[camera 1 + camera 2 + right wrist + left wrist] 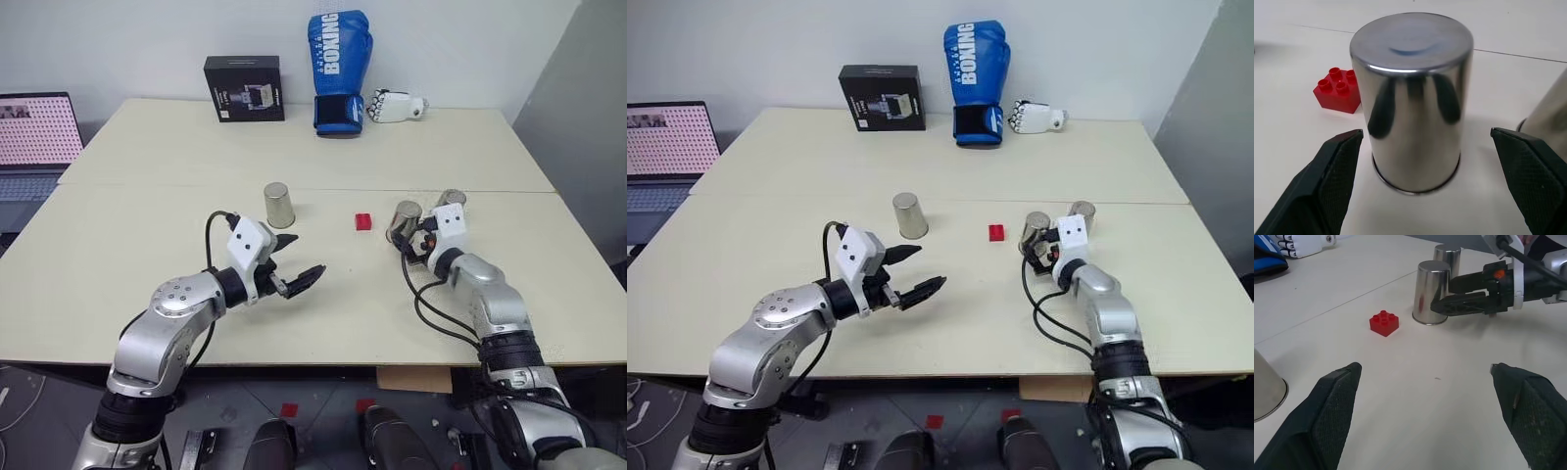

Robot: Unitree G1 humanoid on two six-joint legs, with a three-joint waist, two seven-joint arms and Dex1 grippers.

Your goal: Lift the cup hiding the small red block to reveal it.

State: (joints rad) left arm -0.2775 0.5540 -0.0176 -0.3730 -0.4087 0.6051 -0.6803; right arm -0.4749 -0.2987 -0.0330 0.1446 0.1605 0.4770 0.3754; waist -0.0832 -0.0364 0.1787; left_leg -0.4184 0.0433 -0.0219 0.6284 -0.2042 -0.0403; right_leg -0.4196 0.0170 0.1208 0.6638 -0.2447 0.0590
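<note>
- The small red block (363, 221) is sitting out in the open on the table (147, 245), roughly mid-table and a bit toward the right edge, studs up.
- The cup (1413, 100) stands upside down just right of the block, close but not touching it. In the right wrist view it sits upright between the fingers with gaps on both sides.
- So the right gripper (411, 242) is released, fingers spread around that cup without gripping it.
- A second cup (450, 202) stands right behind it, toward the right edge, with a clear gap between them.
- The third cup (279, 205) is upside down on its own, left of the block, well apart from it.
- The left gripper (297, 260) hovers over the table nearer the front edge, fingers spread wide, holding nothing.
- Along the far edge: a black box (244, 88), a blue boxing glove (339, 70) standing upright, and a small white robot hand (396, 106) beside it.
- A laptop (37, 137) is off past the left edge.
</note>
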